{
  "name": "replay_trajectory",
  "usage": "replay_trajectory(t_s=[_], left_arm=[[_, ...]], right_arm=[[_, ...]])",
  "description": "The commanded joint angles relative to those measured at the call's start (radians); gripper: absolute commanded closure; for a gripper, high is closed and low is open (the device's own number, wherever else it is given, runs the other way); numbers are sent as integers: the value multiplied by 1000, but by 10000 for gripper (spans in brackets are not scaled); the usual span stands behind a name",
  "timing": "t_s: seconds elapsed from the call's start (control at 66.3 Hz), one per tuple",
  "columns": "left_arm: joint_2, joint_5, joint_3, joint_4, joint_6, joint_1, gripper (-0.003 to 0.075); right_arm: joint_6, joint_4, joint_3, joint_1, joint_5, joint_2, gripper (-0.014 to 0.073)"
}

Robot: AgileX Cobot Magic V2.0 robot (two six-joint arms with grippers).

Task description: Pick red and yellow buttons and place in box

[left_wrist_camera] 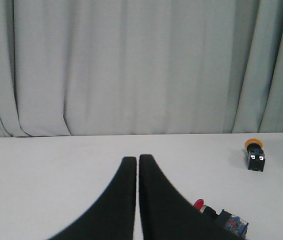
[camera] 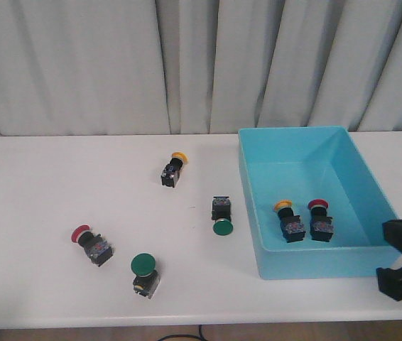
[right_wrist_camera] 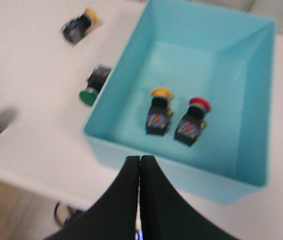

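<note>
holding yellow button (camera: 287,219), red button (camera: 320,219): box (camera: 258,234).

You have six push-button switches in front view:
- Red caps, two: one inside box (camera: 313,164), lower right of frame (camera: 319,219); one on worktop (camera: 30,206), lower left (camera: 91,243).
- Yellow caps, two: one in box, just left of red one (camera: 288,220); one on worktop, upper centre (camera: 172,169).
- Green caps, two, both on worktop: one centre (camera: 221,217), one lower left of centre (camera: 145,273).
- Turquoise boxes: one.
- Worktops: one.
</note>
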Motion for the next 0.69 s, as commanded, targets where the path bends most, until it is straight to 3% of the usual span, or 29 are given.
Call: replay_trajectory(t_s=[0.0,0.166,0.302,0.679], left_arm=[[-15,-75,28,-2,0,-6,728],[-15,-75,28,-2,0,-3,728],[-15,-75,28,-2,0,-3,728],[-15,-75,28,-2,-1,-3,728]], right_arm=[[4,-17,99,-96,-269,-112,601],[4,-6,377,-222,-603,-380,601],[4,-1,554,-249,-740,-549,601],[4,3,683,-272,-715,-735,601]])
